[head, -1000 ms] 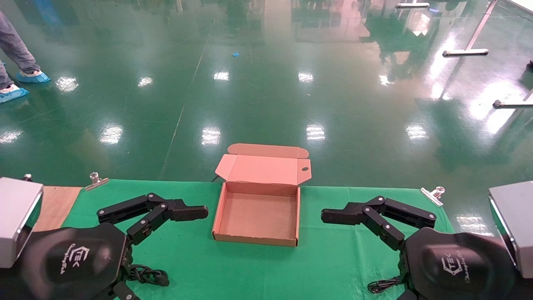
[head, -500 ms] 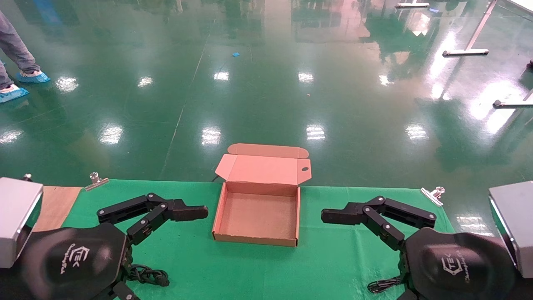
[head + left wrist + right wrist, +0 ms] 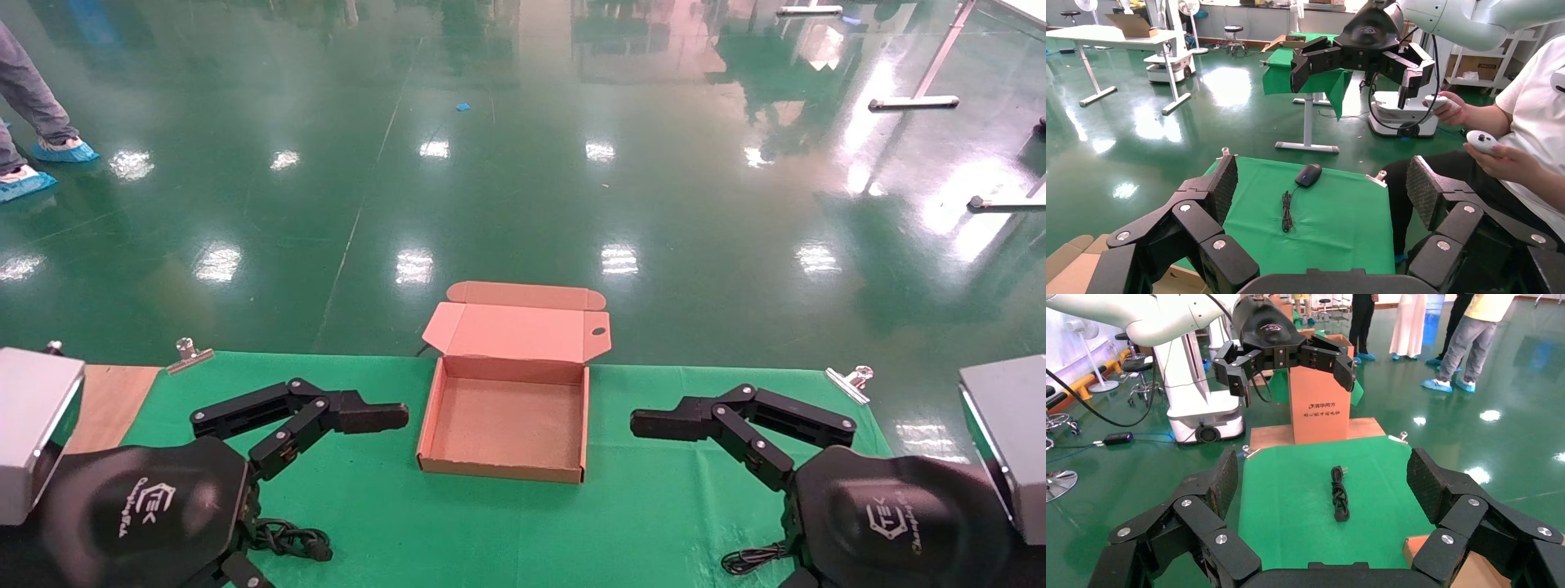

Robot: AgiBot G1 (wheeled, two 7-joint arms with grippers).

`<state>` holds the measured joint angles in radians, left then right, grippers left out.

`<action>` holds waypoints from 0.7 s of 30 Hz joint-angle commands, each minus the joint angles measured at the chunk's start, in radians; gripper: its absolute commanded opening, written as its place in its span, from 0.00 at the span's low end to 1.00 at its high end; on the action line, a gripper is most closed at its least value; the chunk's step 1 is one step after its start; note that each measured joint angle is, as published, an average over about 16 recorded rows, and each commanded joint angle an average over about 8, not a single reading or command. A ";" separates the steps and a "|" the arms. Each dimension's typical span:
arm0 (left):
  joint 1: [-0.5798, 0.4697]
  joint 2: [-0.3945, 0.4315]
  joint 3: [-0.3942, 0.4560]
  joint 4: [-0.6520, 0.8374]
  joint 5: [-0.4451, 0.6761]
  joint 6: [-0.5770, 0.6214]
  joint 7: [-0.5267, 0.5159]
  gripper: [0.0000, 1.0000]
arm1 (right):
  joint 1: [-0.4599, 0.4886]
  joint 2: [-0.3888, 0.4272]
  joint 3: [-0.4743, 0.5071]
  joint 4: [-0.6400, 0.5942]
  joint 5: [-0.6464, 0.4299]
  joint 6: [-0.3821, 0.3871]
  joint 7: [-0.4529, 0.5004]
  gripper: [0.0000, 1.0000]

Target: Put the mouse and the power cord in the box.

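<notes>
Two matte black claws, left claw point(image 3: 384, 416) and right claw point(image 3: 654, 424), each built of jointed linkage bars pinned with round silver screws. Rounded black wrist housings behind them, stamped with a white hexagon logo and small white lettering. Boxy silver-grey forearm casings at both outer edges of the head view. Fingers point(image 3: 1225, 184) faced with dark, finely dimpled rubber pads, broad and rectangular, spread wide on both claws. Glossy white curved arm shells seen from the wrist views, ending in the black dome of the opposite wrist. Thin black cables looped beside the white shell.
</notes>
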<state>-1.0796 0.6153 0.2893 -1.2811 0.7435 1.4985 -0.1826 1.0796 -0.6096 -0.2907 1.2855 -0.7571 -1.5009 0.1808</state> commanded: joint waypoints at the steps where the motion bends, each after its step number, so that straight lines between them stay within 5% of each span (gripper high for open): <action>1: 0.002 0.001 -0.002 -0.001 -0.005 -0.001 0.000 1.00 | -0.002 -0.001 0.001 0.000 0.005 0.000 0.000 1.00; 13: -0.072 0.012 0.095 0.067 0.230 0.036 0.056 1.00 | 0.108 -0.003 -0.132 0.005 -0.330 -0.043 -0.038 1.00; 21: -0.168 0.048 0.208 0.123 0.530 0.032 0.143 1.00 | 0.206 -0.036 -0.250 -0.027 -0.609 -0.050 -0.085 1.00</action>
<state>-1.2501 0.6701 0.4968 -1.1623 1.2717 1.5271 -0.0451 1.2847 -0.6475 -0.5398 1.2519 -1.3713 -1.5463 0.0853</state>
